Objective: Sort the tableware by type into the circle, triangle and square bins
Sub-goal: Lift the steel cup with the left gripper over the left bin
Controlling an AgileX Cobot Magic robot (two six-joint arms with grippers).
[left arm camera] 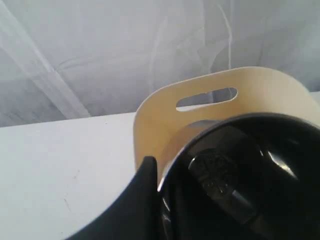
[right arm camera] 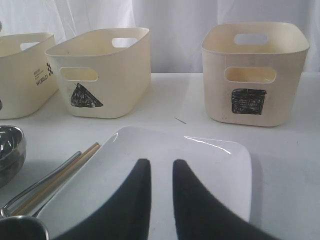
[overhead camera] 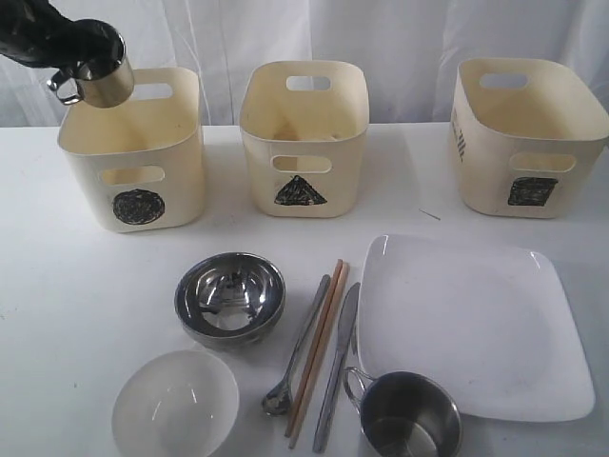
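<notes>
My left gripper (overhead camera: 90,55) is shut on a steel mug (overhead camera: 103,78) and holds it tilted above the back left rim of the circle bin (overhead camera: 133,152). In the left wrist view one finger (left arm camera: 145,190) presses the rim of the mug (left arm camera: 250,180). The triangle bin (overhead camera: 303,143) stands in the middle and the square bin (overhead camera: 528,133) at the right. My right gripper (right arm camera: 161,167) hovers in front of the white square plate (right arm camera: 200,165), its jaws slightly apart and empty. A steel bowl (overhead camera: 229,297), white bowl (overhead camera: 175,405), spoon (overhead camera: 297,347), chopsticks (overhead camera: 319,343), knife (overhead camera: 338,367) and a second mug (overhead camera: 409,419) lie in front.
A white curtain hangs behind the three bins. The table's front edge is out of view below the white bowl and the second mug. A small thin scrap (overhead camera: 430,215) lies on the table between the triangle and square bins.
</notes>
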